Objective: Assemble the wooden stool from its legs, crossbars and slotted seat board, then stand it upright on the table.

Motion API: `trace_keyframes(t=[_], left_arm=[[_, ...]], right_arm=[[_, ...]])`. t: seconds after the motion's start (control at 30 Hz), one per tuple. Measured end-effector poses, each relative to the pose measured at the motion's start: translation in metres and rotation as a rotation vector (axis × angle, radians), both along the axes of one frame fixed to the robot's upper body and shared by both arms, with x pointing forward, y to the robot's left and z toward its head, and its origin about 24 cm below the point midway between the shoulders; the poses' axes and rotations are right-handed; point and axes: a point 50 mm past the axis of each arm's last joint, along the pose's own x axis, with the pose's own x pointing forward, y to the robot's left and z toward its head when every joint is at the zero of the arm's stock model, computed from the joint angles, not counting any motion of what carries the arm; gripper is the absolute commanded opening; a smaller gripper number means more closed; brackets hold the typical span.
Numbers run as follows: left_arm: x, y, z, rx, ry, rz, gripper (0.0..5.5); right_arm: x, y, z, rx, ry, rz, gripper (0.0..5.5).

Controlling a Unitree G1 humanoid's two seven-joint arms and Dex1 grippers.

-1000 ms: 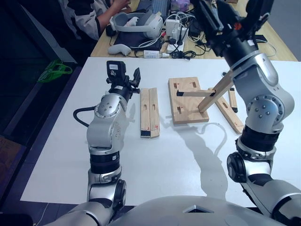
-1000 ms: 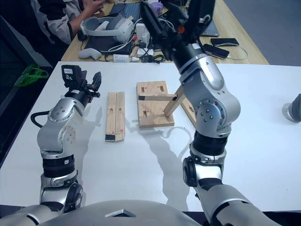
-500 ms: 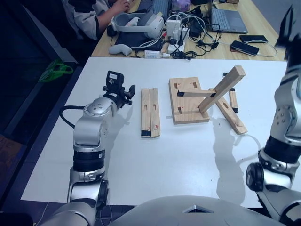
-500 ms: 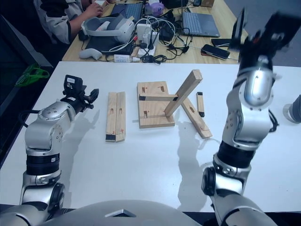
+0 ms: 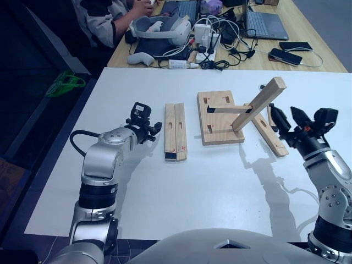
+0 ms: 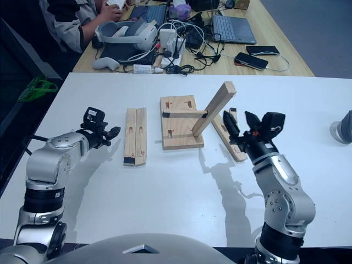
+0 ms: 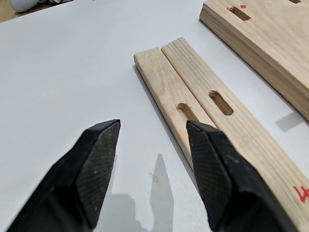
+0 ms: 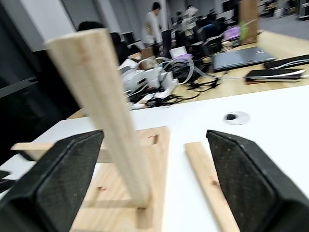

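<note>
The slotted seat board (image 5: 220, 127) lies flat at the table's middle. A wooden leg (image 5: 263, 100) stands tilted at its right edge, set directly into the board, with a short crossbar (image 5: 226, 109) sticking out from the leg. Two slotted legs (image 5: 175, 131) lie side by side left of the board. Another leg (image 5: 268, 136) and a small black-tipped crossbar (image 5: 271, 116) lie to the right. My left gripper (image 5: 147, 124) is open, low over the table just left of the slotted pair (image 7: 203, 111). My right gripper (image 5: 283, 111) is open, right of the tilted leg (image 8: 104, 111), holding nothing.
A wooden desk (image 5: 231, 60) behind the table carries a headset (image 5: 159, 26), cables, a laptop and phones, with a person seated at its far left. A grey object (image 6: 343, 126) sits at the table's right edge. The near half of the table (image 5: 181, 192) is bare.
My right arm swung from above the seat board out to the right and came down low beside the tilted leg. My left gripper dropped nearer the table and the slotted pair.
</note>
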Motion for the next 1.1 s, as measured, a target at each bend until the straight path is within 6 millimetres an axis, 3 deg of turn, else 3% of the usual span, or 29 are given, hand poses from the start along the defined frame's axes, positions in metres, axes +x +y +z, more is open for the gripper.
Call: trace_keyframes(t=[0.2,0.37,0.97,1.1], left_arm=[[-0.008,0.000,-0.003,0.001,0.072,-0.046,2.53],[-0.010,-0.009,-0.005,-0.064,0.117,-0.082,2.53],[-0.015,-0.026,-0.009,-0.048,0.185,-0.140,2.53],[-0.019,-0.024,-0.012,-0.019,0.198,-0.147,3.12]], right_arm=[[-0.010,0.019,0.000,0.023,0.046,0.246,3.97],[-0.006,0.040,0.001,0.018,0.046,0.364,3.97],[0.008,0.043,-0.001,0.001,0.038,0.321,3.97],[0.012,0.044,0.003,-0.005,0.009,0.314,4.00]])
